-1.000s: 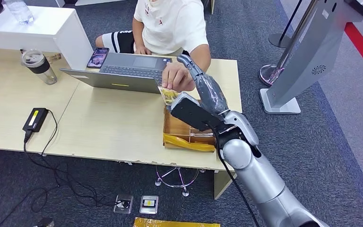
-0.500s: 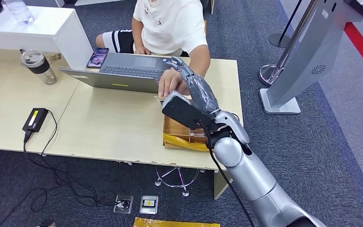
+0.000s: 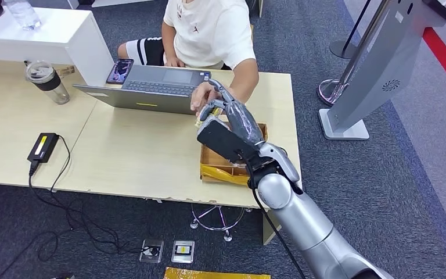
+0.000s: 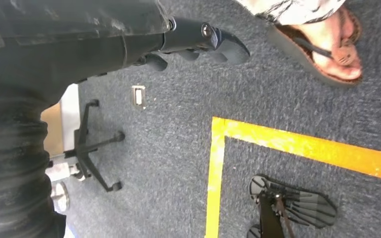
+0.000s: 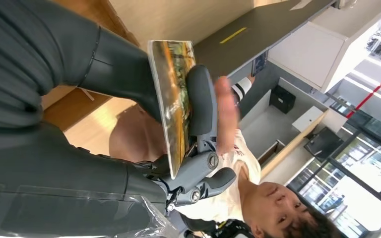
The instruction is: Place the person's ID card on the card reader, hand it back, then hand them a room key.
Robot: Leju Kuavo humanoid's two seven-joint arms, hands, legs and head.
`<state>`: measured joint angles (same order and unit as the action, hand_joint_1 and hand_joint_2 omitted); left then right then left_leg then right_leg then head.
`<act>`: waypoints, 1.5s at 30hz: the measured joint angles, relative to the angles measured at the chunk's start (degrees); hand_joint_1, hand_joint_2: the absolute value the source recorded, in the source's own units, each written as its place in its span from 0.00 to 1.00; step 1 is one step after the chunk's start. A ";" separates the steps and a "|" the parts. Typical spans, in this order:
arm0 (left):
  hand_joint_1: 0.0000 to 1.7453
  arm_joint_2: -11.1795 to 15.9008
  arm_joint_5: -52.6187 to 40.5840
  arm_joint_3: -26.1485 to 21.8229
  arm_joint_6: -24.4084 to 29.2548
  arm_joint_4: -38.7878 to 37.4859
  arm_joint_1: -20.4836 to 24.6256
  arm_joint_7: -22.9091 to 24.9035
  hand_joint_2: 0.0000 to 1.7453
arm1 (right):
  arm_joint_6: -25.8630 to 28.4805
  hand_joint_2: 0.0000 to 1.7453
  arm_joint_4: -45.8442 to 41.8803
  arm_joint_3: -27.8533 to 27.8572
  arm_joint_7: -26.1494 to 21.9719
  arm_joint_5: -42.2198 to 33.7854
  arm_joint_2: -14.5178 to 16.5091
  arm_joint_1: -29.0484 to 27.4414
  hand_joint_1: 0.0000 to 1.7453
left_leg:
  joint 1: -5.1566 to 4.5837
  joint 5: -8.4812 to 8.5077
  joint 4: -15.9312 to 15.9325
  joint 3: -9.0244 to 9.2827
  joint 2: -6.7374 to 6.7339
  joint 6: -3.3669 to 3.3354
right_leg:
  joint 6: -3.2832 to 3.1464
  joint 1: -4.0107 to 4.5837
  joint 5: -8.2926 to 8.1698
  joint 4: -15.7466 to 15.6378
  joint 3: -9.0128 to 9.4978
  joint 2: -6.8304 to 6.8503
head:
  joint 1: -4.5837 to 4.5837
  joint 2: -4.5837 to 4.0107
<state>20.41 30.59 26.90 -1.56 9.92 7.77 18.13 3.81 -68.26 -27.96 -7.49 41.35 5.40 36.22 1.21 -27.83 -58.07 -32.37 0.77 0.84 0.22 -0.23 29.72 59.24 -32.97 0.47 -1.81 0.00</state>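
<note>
Card, plain in the right wrist view, pinched in the right hand beside the person's hand.

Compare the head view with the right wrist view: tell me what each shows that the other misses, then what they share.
Head view alone: the open wooden box under the right arm, the lidded cup, the phone and the black adapter with its cable.

Right wrist view alone: the card seen at a slant, pinched between the thick thumb and the darker fingers, and windows behind the person.

Both: the right hand, the person's hand reaching it, the desk, and the grey laptop.
</note>
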 joint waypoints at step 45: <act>0.00 0.72 1.60 -0.14 -1.09 0.00 -0.10 0.89 1.00 | 10.98 1.00 24.34 8.72 -3.08 -26.71 -16.05 1.18 1.00 | -0.01 -0.02 -0.03 0.02 -0.25 0.00 | -0.01 -0.02 -0.04 -0.01 -0.07 -0.20 | 0.01 0.00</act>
<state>21.13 32.19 26.76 -2.64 9.92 7.67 19.02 14.79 -43.92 -19.23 -10.57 14.64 -10.66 37.39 1.20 -27.85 -58.09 -32.35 0.52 0.85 0.21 -0.25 29.67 59.23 -33.04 0.27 -1.80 0.00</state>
